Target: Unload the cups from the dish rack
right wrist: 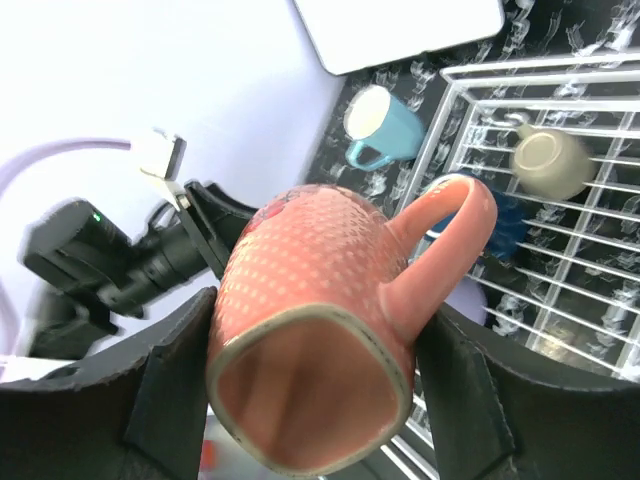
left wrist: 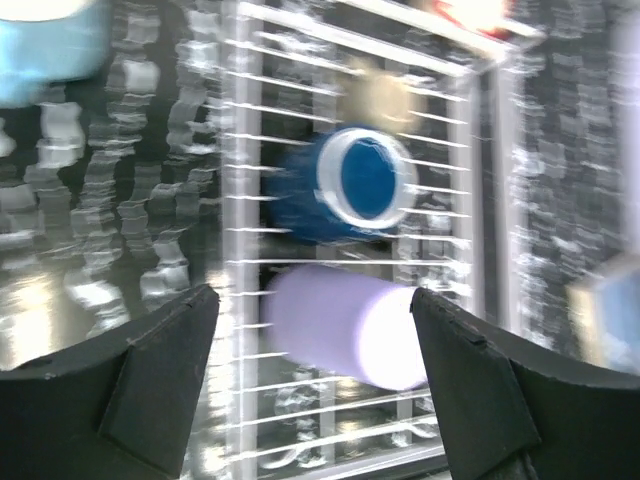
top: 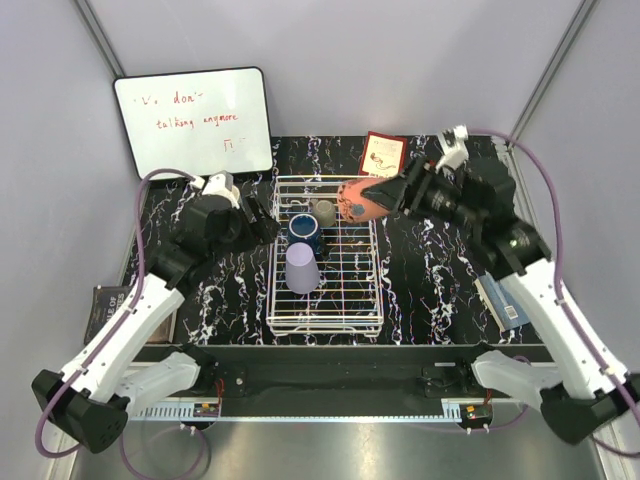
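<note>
My right gripper [right wrist: 315,390] is shut on the salmon mug [right wrist: 320,320], which lies on its side with its mouth toward the camera and its handle up. It hangs over the far right corner of the white wire dish rack [top: 325,322]. In the rack are the lavender tumbler [top: 302,268], the dark blue cup [top: 304,232] and the grey-beige cup [top: 323,211]. My left gripper [left wrist: 315,370] is open at the rack's left side, its fingers framing the lavender tumbler [left wrist: 340,325] from a distance. A light blue mug [right wrist: 385,128] stands on the table left of the rack.
A whiteboard [top: 192,122] leans at the back left. A red card [top: 383,153] stands behind the rack. A blue book [top: 500,300] lies at the right edge and a dark flat item [top: 105,300] at the left edge.
</note>
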